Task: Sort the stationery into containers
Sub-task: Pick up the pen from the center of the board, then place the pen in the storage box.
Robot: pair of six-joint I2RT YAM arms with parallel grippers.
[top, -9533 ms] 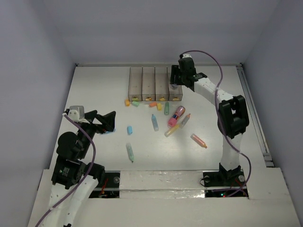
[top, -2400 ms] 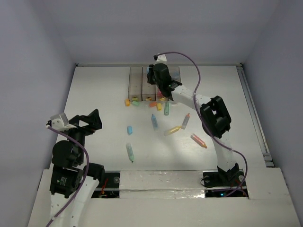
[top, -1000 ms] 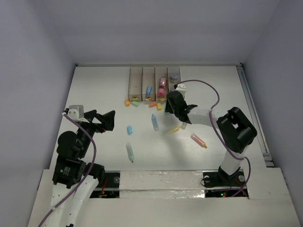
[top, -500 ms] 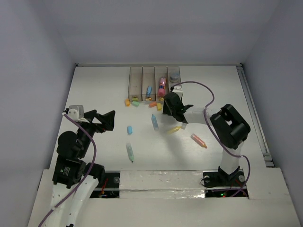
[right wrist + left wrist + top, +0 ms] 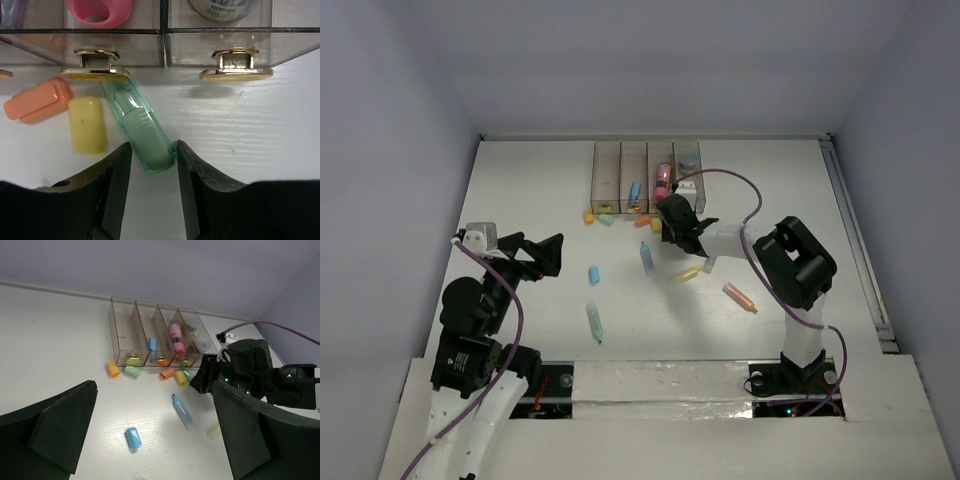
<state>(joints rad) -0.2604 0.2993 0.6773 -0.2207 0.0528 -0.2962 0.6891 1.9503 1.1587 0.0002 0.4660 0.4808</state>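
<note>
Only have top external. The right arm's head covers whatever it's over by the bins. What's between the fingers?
Observer: In the right wrist view, a green marker piece lies tilted on the table. Its near end sits between the right fingers.
Operator: Clamped?
Observer: Not yet. A sliver of table shows between one finger and the piece.
Operator: Far end free?
Observer: No. It reaches the gold handle at the front of the bin holding the pink item.
</note>
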